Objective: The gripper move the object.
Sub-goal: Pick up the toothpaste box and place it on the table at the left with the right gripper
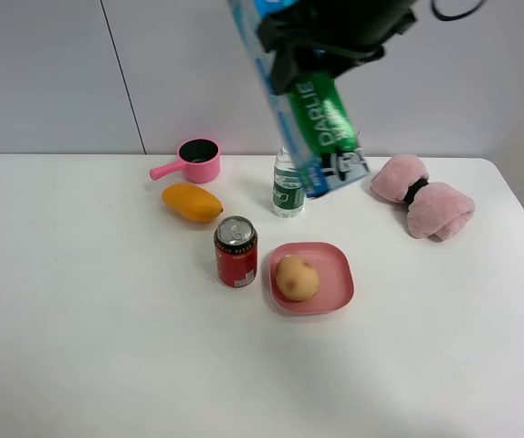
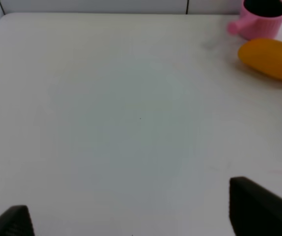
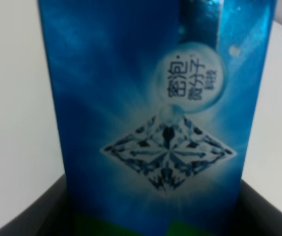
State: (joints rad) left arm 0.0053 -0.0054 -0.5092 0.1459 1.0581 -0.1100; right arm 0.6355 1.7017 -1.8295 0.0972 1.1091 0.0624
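Note:
The blue and green DARLIE toothpaste box [image 1: 321, 128] hangs tilted in the air at the back of the table, its lower end just above and beside a small water bottle [image 1: 288, 185]. My right gripper [image 1: 321, 41], black with cables, is shut on the box's upper part. The right wrist view is filled by the box's blue face [image 3: 155, 113] with dark fingers [image 3: 33, 216] at either side. My left gripper [image 2: 131, 216] is open and empty above bare table; it is out of the high view.
On the white table [image 1: 89, 319] stand a pink cup with handle [image 1: 196, 161], an orange mango [image 1: 192, 202], a red can [image 1: 235, 252], a pink plate [image 1: 330, 290] holding a potato [image 1: 296, 277], and a pink plush bow [image 1: 424, 196] at the right.

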